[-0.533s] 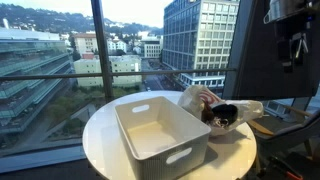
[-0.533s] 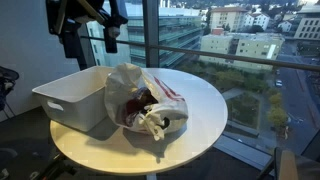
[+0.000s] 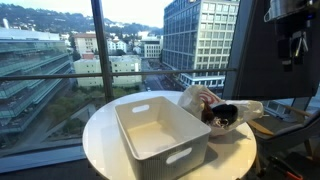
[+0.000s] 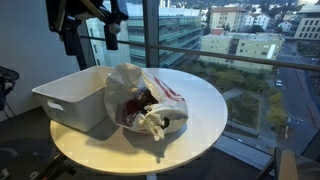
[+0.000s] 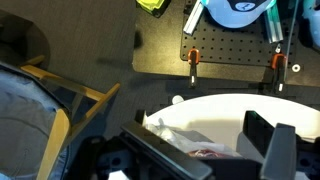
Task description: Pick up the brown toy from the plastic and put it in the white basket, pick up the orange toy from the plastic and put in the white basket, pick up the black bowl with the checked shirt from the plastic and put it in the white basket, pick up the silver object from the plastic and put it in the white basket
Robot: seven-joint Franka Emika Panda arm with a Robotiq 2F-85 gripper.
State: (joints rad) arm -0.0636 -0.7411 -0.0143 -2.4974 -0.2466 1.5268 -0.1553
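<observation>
one plastic bag (image 3: 240, 106) lies on the one round table (image 3: 100, 135), just beside the one white basket (image 3: 160, 135), at its 3 o'clock. inside it sit one black bowl (image 3: 223, 117) and what may be pale cloth (image 4: 152, 123). the gripper (image 5: 210, 150) hangs high above, jaws wide, holding nothing.

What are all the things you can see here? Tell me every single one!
Round white table: one, white, by the big windows.
White plastic basket with handle slots: one, white, on the table, nothing inside.
Crumpled clear plastic bag: one, clear with red print, on the table next to the basket.
Black bowl: one, black, in the bag's opening.
Pale crumpled thing: one, whitish, at the bag's mouth; too unclear to name.
Light wooden frame: one, tan, wrist view, left.
Orange-handled clamps: two, on a black pegboard.
Robot arm: one, black, up high.
Hand: one, black, open, holding nothing.
</observation>
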